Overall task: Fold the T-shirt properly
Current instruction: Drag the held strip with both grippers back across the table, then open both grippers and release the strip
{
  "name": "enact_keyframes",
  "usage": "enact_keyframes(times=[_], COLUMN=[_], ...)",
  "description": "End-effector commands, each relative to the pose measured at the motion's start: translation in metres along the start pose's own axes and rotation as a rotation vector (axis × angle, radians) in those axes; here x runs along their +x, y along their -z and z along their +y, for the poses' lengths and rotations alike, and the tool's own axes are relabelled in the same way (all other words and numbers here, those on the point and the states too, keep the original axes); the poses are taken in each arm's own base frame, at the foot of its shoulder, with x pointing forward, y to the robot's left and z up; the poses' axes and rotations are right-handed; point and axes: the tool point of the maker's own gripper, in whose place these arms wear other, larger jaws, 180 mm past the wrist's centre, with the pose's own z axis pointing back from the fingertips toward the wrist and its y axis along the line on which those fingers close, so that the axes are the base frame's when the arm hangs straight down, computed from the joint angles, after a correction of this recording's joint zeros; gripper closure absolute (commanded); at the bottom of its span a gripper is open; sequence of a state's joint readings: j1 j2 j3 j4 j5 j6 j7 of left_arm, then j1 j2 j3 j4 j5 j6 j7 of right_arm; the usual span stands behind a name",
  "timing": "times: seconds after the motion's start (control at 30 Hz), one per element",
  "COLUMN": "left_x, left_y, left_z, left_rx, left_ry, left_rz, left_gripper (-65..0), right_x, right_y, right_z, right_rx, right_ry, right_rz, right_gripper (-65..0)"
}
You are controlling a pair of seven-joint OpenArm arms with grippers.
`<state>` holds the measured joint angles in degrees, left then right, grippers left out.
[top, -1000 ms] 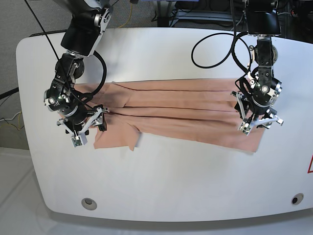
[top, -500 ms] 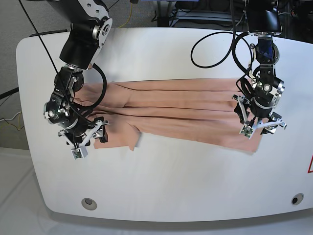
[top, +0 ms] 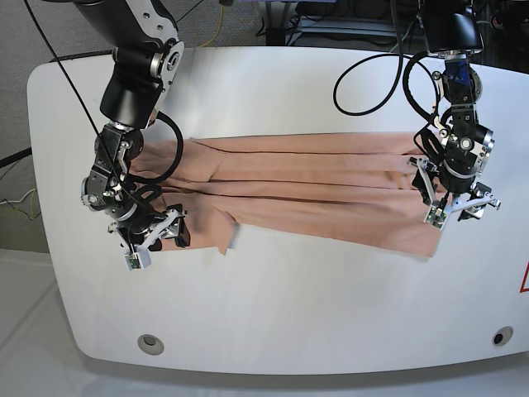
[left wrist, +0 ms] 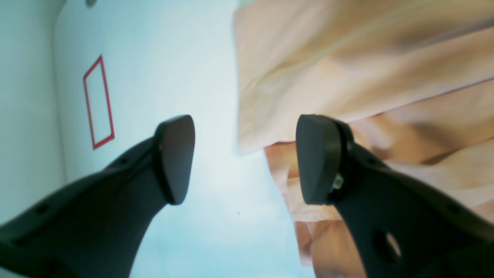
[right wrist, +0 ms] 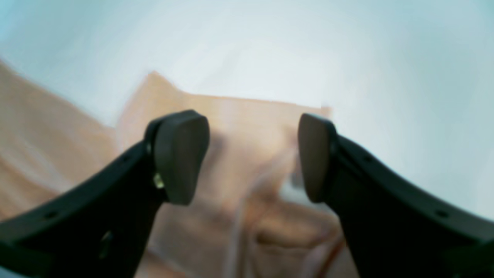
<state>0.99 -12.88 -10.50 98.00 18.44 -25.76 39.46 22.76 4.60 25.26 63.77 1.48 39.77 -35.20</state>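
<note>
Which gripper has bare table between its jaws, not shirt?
The left gripper: its jaws straddle the T-shirt edge, with white table showing in the gap. The right gripper has peach fabric across its whole gap.

You have open white table [top: 273,298] along the whole near side, from the T-shirt [top: 314,194] forward to the table's edge; nothing stands there except two small round fittings [top: 150,342] near the front corners. The far strip behind the shirt is bare too, apart from a black cable loop [top: 372,78] hanging over it at the left arm's side. The shirt itself lies as a long band across the middle, so a pass front to back through the middle crosses cloth. The right gripper [top: 153,240] sits over the sleeve end, the left gripper [top: 459,211] over the hem end.
</note>
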Motion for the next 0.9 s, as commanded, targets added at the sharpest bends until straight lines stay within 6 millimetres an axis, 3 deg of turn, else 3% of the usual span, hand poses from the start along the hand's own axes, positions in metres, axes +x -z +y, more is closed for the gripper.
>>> enact_keyframes(times=[0.0, 0.37, 0.47, 0.87], left_x=[0.005, 0.002, 0.002, 0.002], left_y=[-0.004, -0.006, -0.006, -0.006], left_z=[0.014, 0.011, 0.01, 0.01], left_rx=[0.038, 0.032, 0.03, 0.03], left_ry=[0.01, 0.013, 0.013, 0.013], left_rz=[-0.022, -0.019, -0.02, -0.02], left_gripper=[-39.3, -39.3, -39.3, -39.3], right_x=[0.021, 0.012, 0.017, 0.003], right_y=[-0.003, -0.005, -0.006, 0.005], right_z=[-0.012, -0.034, -0.039, -0.031], right_rx=[-0.012, -0.04, -0.046, -0.015], right_ry=[-0.002, 0.02, 0.017, 0.071], right_rz=[-0.067, -0.076, -0.085, -0.092], right_gripper=[-38.2, -38.2, -38.2, -38.2])
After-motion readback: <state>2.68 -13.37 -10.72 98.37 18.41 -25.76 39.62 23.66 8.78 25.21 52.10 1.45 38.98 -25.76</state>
